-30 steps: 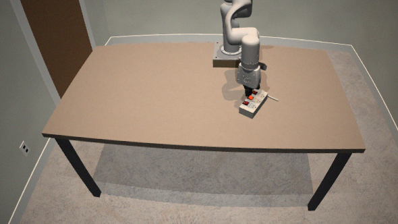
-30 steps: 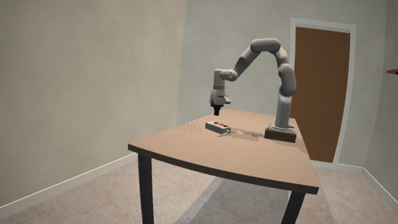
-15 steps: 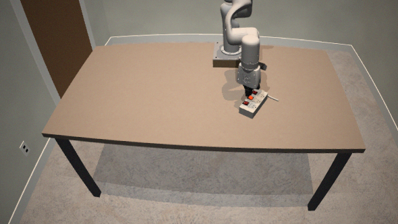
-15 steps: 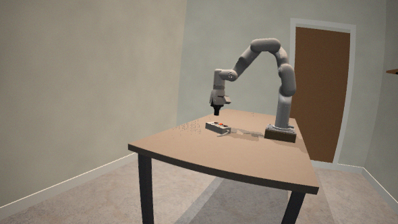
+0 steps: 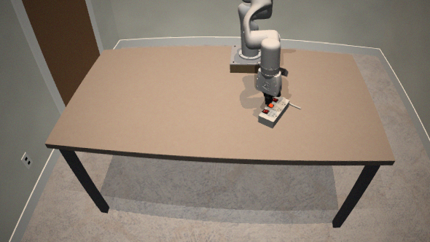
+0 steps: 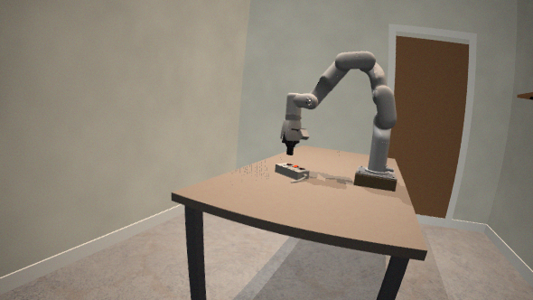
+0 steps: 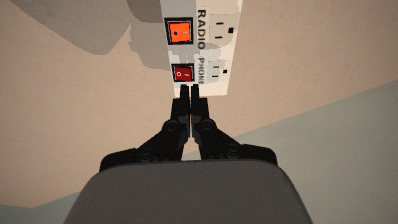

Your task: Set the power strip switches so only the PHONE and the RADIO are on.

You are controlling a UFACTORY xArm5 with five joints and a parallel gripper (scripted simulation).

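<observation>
A white power strip (image 5: 278, 113) (image 6: 285, 169) (image 7: 222, 47) lies flat on the brown table (image 5: 164, 102) (image 6: 316, 208), right way up. In the wrist view the RADIO switch (image 7: 179, 31) glows bright orange, and the PHONE switch (image 7: 182, 73) is a darker red. In the top view the strip shows three red switches, the middle one (image 5: 271, 105) the brightest. My gripper (image 5: 269, 98) (image 6: 289, 152) (image 7: 190, 96) is shut with nothing between its fingers. It hangs above the strip, with its fingertips just off the PHONE end in the wrist view.
The arm's base block (image 5: 240, 66) (image 6: 376, 179) stands on the table behind the strip. A short cord stub (image 5: 295, 106) sticks out of the strip's far end. A brown door (image 6: 429, 122) is behind the table.
</observation>
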